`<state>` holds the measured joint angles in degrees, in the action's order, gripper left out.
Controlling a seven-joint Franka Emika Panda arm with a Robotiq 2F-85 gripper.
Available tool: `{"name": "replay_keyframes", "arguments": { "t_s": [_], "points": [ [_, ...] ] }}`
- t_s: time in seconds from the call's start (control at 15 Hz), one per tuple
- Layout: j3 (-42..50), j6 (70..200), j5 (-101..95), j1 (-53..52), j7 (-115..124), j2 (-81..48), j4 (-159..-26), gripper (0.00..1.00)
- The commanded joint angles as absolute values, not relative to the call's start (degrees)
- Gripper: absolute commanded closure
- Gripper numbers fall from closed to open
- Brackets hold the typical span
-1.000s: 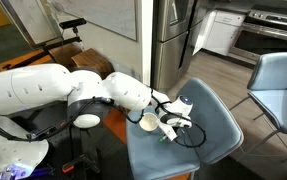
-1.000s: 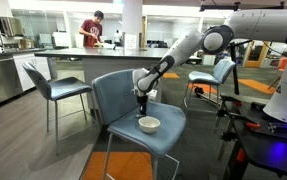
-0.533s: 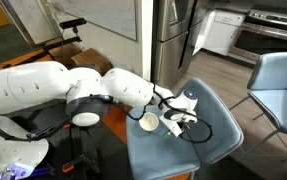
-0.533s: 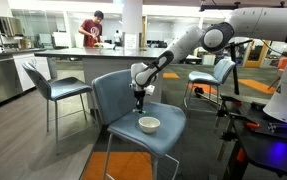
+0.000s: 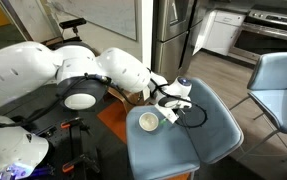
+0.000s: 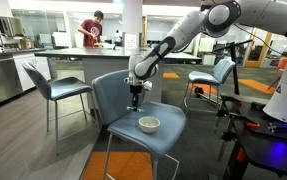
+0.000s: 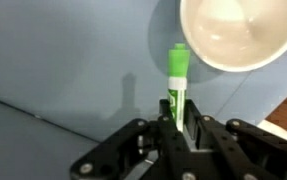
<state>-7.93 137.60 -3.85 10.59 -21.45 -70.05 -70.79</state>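
The gripper (image 7: 178,128) was pinched on a green marker (image 7: 178,75). Its jaws pressed against the lower barrel, and the marker's far end pointed away from the wrist. In an exterior view the marker hung above the seat of the blue chair (image 6: 111,95), clear of the cushion. Its far end was near the rim of the white bowl (image 6: 149,124).

Handling judgement: the marker is probably light, stiff and smooth. A slim round barrel can pivot or slip between the jaws. Grip it mid-barrel, square across, with moderate force.
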Motion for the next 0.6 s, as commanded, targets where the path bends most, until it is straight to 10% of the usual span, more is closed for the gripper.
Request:
{"name": "replay_keyframes", "arguments": {
  "t_s": [0.0,0.53],
  "points": [
    [-9.93,143.19,-3.83,12.39,-23.73,-61.42,-85.57,0.95],
    [-12.54,159.20,-3.78,14.40,-29.02,-52.99,-106.19,0.95]
  ]
}}
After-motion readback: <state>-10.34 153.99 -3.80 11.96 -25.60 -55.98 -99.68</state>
